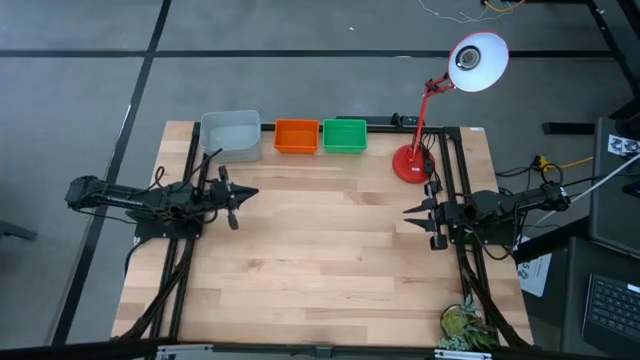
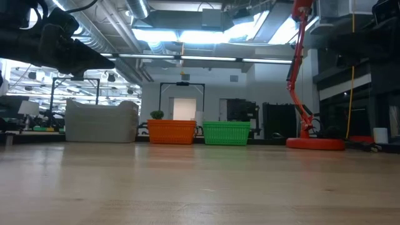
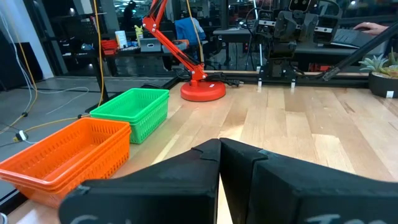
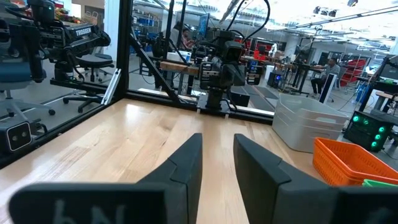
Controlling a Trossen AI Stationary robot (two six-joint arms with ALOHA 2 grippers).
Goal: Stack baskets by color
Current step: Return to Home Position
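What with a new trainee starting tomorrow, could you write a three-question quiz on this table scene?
1. True or false: the orange stack stands between the grey stack and the green stack.
2. The left gripper and right gripper hold: A) one basket each, B) nothing, C) one shared basket.
3. Fill in: the stack nearest the red lamp is ____.

Key: 1 true; 2 B; 3 green.
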